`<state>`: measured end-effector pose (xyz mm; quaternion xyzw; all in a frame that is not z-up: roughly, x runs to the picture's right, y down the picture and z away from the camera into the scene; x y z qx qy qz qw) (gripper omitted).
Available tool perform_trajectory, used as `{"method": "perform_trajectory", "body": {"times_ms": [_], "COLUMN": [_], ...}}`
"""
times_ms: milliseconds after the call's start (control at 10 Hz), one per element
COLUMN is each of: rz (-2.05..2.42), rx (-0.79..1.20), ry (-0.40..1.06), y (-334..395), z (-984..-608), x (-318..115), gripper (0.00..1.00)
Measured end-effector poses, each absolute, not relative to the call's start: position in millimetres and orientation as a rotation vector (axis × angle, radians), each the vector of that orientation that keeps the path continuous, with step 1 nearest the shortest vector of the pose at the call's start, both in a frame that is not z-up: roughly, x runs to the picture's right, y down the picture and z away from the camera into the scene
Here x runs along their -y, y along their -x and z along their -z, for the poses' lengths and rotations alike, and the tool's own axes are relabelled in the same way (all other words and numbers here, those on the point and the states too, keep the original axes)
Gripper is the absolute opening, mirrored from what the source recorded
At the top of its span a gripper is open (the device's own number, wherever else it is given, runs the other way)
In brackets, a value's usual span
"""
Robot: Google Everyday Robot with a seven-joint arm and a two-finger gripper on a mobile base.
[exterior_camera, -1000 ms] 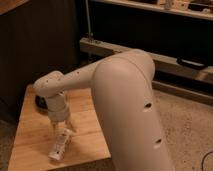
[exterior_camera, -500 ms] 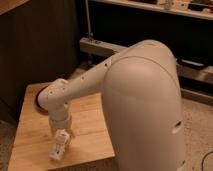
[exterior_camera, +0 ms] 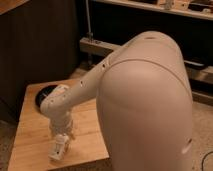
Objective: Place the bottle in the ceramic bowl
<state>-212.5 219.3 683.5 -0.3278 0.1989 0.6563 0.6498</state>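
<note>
The wooden tabletop is pale, with plank grain running from its left edge to its right edge. At its back left corner sits the ceramic bowl, round, black and glossy. Only part of its low rim and dark inside shows past the arm, so what it holds cannot be told. The bottle is outside it, a slim white plastic shape lying tilted on the wood close to the front edge, well apart from the bowl.

The gripper is right over the bottle's upper end but still well above it, not touching it. It is partly open, not clamped on the bottle. The smooth cream arm climbs from there toward the right into a big rounded shell.

Compared with half a second ago, the gripper has shifted sideways at about the same height, the bottle lies about where it did, and the shell has swung nearer, covering more of the tabletop's right edge.
</note>
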Motion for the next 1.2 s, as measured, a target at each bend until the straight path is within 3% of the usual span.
{"method": "perform_trajectory", "body": {"times_ms": [1200], "rz": [-1.442], "rx": [-0.389], "ry": [0.782], "y": [223], "z": [-666], "x": [-196], "gripper": [0.65]}}
